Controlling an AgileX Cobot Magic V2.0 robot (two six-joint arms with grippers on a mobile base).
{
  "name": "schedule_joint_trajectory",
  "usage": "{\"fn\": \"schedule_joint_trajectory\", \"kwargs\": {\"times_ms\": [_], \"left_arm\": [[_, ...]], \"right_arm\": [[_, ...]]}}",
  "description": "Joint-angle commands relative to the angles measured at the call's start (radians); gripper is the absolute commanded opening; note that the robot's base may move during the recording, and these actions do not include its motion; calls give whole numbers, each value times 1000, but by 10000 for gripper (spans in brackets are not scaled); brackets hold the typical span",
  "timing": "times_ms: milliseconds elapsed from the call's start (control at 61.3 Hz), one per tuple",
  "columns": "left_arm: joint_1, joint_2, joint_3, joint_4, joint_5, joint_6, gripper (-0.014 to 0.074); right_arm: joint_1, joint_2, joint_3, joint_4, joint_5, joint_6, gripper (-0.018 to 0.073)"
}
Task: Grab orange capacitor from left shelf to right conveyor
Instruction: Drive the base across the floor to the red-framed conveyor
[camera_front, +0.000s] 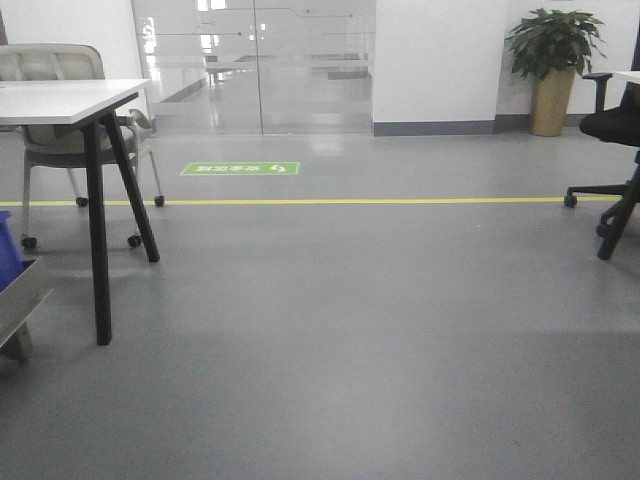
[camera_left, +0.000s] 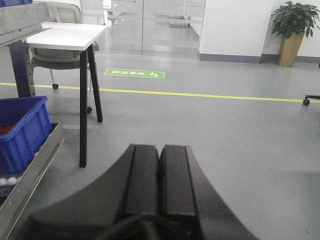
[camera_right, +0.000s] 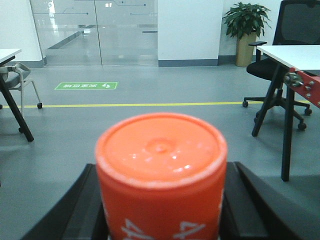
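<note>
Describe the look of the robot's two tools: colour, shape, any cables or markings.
The left tool is matte black: two flat, rectangular fingers with lengthwise ridges, on a broad curved black body. Of the right tool only black sloping sides show. No markings are visible.

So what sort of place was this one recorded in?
Probably an open office used as a robot test area: a white desk with a wheeled chair, glass doors, a yellow floor line, plus a steel shelf holding a blue bin.
</note>
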Motion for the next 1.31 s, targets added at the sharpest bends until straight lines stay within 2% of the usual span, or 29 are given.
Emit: {"fn": "schedule_joint_trajectory", "kwargs": {"times_ms": [0, 1290], "left_arm": [[-2, -11, -5, -2, -86, -2, -127], [-2, -11, -5, -2, -86, -2, -127]], "right_arm": [[-4, 18, -29, -15, -93, -4, 67], [-4, 19, -29, -15, -93, -4, 67]]}}
